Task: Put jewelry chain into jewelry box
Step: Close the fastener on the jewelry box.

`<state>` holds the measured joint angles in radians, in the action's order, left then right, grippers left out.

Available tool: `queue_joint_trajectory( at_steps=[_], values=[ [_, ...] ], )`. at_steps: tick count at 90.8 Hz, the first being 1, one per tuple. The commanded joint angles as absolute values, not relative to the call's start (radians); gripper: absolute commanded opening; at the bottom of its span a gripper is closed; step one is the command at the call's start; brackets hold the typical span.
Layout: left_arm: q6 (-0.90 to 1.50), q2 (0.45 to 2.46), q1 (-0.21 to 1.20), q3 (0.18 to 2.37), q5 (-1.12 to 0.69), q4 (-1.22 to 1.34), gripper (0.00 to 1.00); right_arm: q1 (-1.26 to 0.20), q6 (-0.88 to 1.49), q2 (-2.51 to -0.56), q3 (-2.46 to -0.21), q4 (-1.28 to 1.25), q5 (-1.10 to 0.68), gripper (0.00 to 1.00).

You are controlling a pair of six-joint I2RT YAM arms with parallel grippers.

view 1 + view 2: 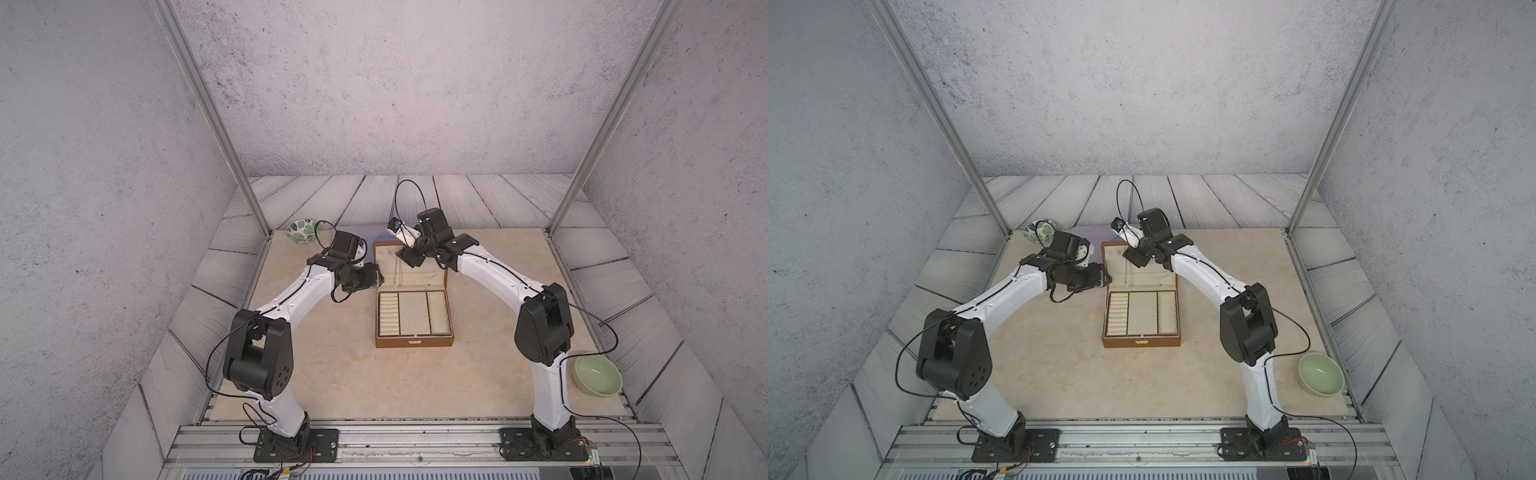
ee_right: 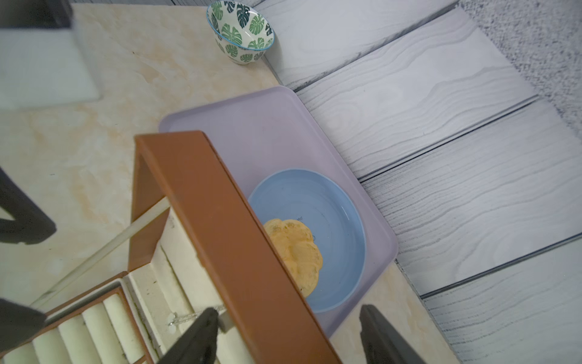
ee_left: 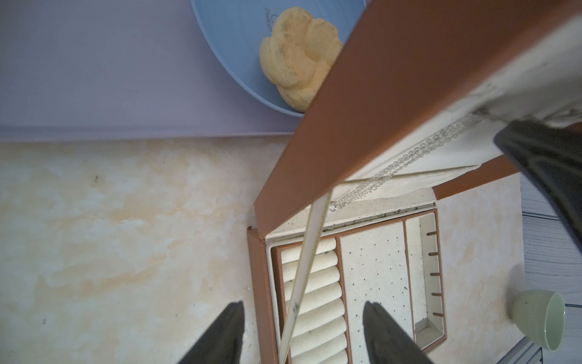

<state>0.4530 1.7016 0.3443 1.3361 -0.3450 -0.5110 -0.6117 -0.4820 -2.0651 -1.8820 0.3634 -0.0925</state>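
Jewelry chain (image 3: 396, 167) dangles directly beneath the right pincer (image 2: 288, 310).

Only legible print, seen from my left wrist: dark lettering on blue plate (image 3: 226, 47), beside yellow pastry (image 3: 299, 56), reads roughly "SWEE", rest unclear. Plate on lilac tray (image 3: 94, 78). Gold tag (image 1: 414, 341) on jewelry box (image 1: 436, 340) front: unreadable.
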Motion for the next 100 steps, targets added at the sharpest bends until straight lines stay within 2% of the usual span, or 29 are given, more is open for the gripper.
queue_joint_trajectory(
  at_steps=[1, 11, 44, 67, 100],
  values=[
    [0.454, 1.713, 0.339, 1.323, -0.352, -0.499, 0.65, -0.626, -0.496, -2.102, -1.879, 0.377, -0.045, 0.68],
    [0.455, 1.713, 0.339, 1.322, -0.351, -0.497, 0.65, -0.633, -0.496, -2.112, -1.881, 0.370, -0.024, 0.58],
    [0.452, 1.710, 0.339, 1.321, -0.350, -0.497, 0.65, -0.647, -0.499, -2.112, -1.847, 0.342, 0.038, 0.49],
    [0.456, 1.698, 0.339, 1.318, -0.347, -0.499, 0.65, -0.650, -0.389, -1.971, -1.742, 0.221, 0.157, 0.51],
    [0.465, 1.705, 0.339, 1.263, -0.356, -0.486, 0.63, -0.649, -0.096, -1.716, -1.502, 0.178, 0.154, 0.54]
  ],
)
